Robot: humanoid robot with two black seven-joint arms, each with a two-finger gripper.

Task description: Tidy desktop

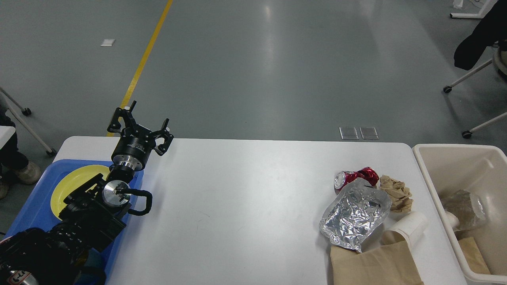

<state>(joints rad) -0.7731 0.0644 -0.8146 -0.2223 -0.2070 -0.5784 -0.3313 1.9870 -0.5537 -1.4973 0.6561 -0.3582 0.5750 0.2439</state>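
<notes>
L claw (139, 123) fingers spread wide, empty, raised over far-left of surface (237, 198), above blue tray (31, 209) w/ yellow plate (75, 182). R claw not in view. Trash clustered right: crushed red can (356, 176), foil bag (354, 213), paper cup (406, 229), near beige bin (431, 174), prob staged for dumping.

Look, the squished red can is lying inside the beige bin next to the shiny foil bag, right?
Not quite. The head view shows the squished red can lying on the desktop, not inside the beige bin. It is next to the shiny foil bag, as you said.
</notes>
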